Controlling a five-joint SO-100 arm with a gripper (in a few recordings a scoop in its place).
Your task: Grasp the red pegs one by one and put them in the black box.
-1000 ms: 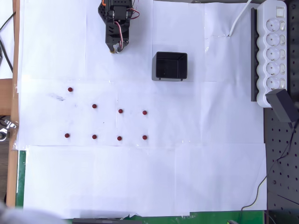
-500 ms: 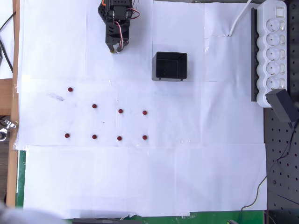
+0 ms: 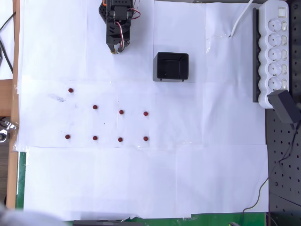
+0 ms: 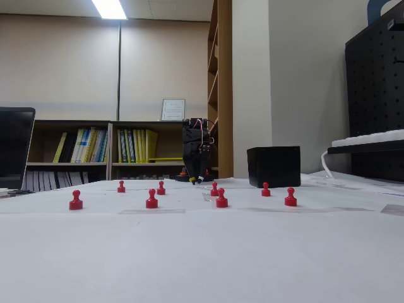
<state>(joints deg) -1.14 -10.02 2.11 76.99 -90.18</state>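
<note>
Well apart: black box (bare inside), eight red pegs outside.

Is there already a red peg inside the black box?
No; in the overhead view the black box shows only its bare glossy floor, and all eight red pegs stand on the white paper.

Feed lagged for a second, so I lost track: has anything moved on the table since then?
Nothing. The gripper stayed in place near the top edge of the overhead view and grasps nothing; whether it is open is unclear. All eight red pegs stand where they were on the paper, and the black box has not shifted.
</note>
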